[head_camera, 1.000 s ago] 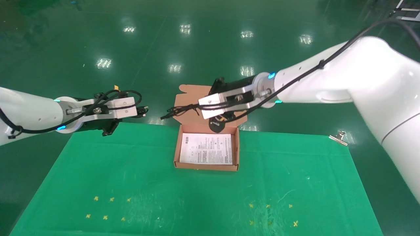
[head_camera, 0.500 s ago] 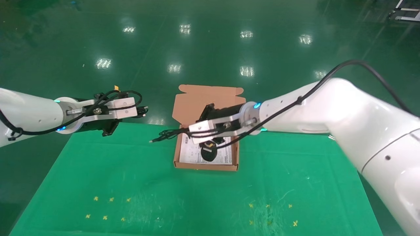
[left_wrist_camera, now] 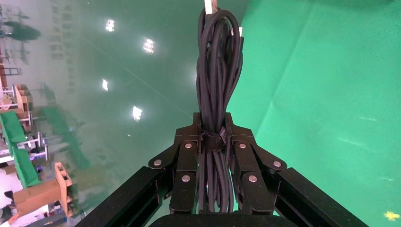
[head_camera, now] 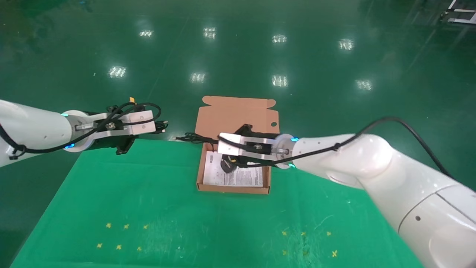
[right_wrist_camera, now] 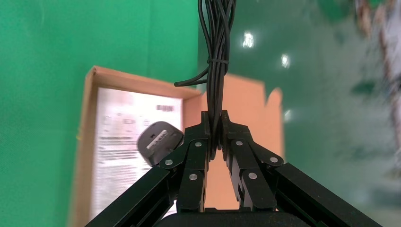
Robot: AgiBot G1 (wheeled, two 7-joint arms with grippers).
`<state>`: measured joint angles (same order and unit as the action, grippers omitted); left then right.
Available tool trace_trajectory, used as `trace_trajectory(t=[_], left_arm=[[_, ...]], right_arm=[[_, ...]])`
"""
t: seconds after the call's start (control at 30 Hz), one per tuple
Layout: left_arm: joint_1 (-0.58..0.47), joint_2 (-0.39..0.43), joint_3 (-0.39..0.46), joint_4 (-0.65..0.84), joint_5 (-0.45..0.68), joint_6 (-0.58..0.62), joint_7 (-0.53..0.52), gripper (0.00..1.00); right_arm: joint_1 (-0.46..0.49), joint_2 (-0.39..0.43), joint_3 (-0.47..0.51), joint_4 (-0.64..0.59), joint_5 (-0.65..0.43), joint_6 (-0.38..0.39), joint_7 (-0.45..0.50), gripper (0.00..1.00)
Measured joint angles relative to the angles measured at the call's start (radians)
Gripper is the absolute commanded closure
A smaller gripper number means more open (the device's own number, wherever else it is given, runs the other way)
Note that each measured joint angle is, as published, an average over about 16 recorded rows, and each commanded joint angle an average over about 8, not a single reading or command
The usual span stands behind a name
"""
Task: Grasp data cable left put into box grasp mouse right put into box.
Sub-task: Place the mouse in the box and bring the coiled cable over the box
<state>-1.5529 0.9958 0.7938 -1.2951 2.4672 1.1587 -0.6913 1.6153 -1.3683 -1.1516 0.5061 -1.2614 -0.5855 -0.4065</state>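
My left gripper [head_camera: 160, 127] is shut on the data cable [head_camera: 163, 124], a black oblong coil, and holds it in the air over the table's far left edge. In the left wrist view the coil [left_wrist_camera: 217, 56] stands out between the shut fingers of my left gripper [left_wrist_camera: 213, 124]. My right gripper [head_camera: 218, 143] is shut on the mouse's bundled cord [head_camera: 193, 138]. The black mouse [head_camera: 227, 166] hangs from it just over the printed sheet in the open box [head_camera: 234, 190]. The right wrist view shows my right gripper [right_wrist_camera: 213, 118], the cord [right_wrist_camera: 216, 47], the mouse [right_wrist_camera: 158, 142] and the box [right_wrist_camera: 90, 118].
The box's flap lid [head_camera: 238, 113] lies open beyond the table's far edge. A green cloth [head_camera: 148, 208] covers the table, with small yellow crosses [head_camera: 119, 246] near the front on both sides. Glossy green floor lies beyond.
My right arm has come down and toward me with the mouse, from above the lid to low over the box's inside. The left arm has not moved.
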Motion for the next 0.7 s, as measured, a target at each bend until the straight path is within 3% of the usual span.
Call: trace_trajectory(t=[0.27, 0.6, 0.7], left_arm=[[0.000, 0.000, 0.000, 0.000, 0.000, 0.000, 0.000, 1.00], [0.000, 0.000, 0.000, 0.000, 0.000, 0.000, 0.000, 1.00], [0.000, 0.000, 0.000, 0.000, 0.000, 0.000, 0.000, 1.00]], right_arm=[[-0.051, 0.005, 0.017, -0.092, 0.139, 0.040, 0.061, 1.00], [-0.089, 0.008, 0.024, -0.167, 0.238, 0.041, 0.084, 0.99], [-0.096, 0.008, 0.024, -0.177, 0.257, 0.036, 0.086, 0.62]])
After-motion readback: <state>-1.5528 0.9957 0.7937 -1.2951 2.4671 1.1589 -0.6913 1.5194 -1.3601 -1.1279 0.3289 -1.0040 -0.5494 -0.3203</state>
